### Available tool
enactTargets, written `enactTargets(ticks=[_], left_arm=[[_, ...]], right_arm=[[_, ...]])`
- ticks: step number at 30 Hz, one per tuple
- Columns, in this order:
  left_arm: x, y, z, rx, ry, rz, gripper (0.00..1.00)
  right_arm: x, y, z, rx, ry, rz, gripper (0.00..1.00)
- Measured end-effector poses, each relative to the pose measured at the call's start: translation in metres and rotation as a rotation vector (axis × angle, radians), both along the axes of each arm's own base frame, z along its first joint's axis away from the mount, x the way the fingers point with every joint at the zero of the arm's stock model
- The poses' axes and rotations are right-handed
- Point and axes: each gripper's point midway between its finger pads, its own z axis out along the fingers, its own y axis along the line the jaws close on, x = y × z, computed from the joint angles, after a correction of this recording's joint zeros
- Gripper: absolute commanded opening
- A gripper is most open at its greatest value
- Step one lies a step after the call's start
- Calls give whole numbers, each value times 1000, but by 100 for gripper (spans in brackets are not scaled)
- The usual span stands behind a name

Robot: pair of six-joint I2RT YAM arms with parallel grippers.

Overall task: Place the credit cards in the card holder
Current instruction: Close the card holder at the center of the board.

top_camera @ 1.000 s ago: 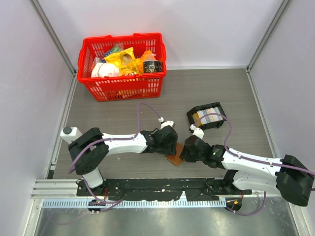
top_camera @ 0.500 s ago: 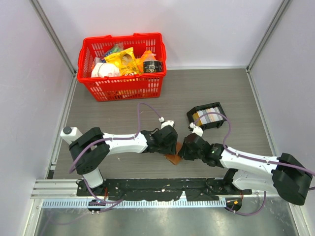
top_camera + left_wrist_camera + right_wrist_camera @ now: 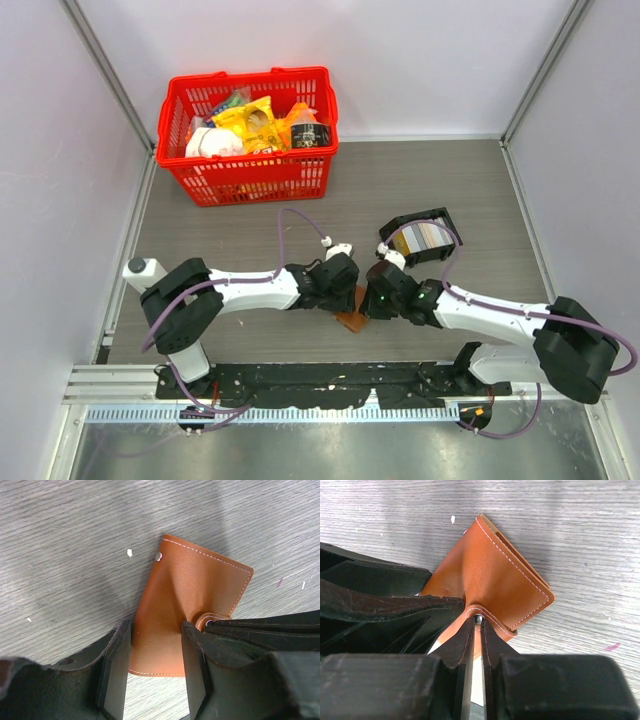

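Note:
The brown leather card holder [image 3: 350, 320] lies closed on the table between both grippers, its near end lifted off the wood. My left gripper [image 3: 156, 630] straddles the card holder [image 3: 190, 590], one finger against each long side. My right gripper [image 3: 476, 620] is shut on the snap tab [image 3: 492, 616] of the card holder [image 3: 495, 575], with the metal stud between its tips. In the top view the left gripper [image 3: 350, 300] and right gripper [image 3: 368, 306] meet over it. The credit cards [image 3: 424, 236] stand on edge in a small black tray [image 3: 390, 240] behind the right arm.
A red basket [image 3: 250, 180] full of packaged groceries stands at the back left. The right arm's purple cable loops over the black tray. Grey walls close in the table on both sides, and a black rail runs along the near edge.
My right gripper has moved left and slightly away, closer to the left gripper, with the snap tab in it. The left jaws have narrowed around the card holder.

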Motion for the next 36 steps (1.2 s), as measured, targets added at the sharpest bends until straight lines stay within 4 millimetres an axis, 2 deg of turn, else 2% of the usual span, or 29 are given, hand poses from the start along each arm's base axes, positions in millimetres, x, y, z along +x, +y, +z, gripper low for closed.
enactTargets(ticks=[10,19,27,33,36], left_arm=[[1,1,-1,-8,14,8,45],[3,2,-1,-5,7,15,45],[3,7,0,-17,-23,52,52],[4,18,1,-4,-49,82,57],[5,21,1,10,-55,88,60]], right_arm=[[2,-1,-4,-114,73,35,12],[3,0,-8,-134,118,59,12],[6,0,-1,-73,80,71,22],[19,-12,6,-88,10,60,27],[27,-13,16,-65,-32,42,36]])
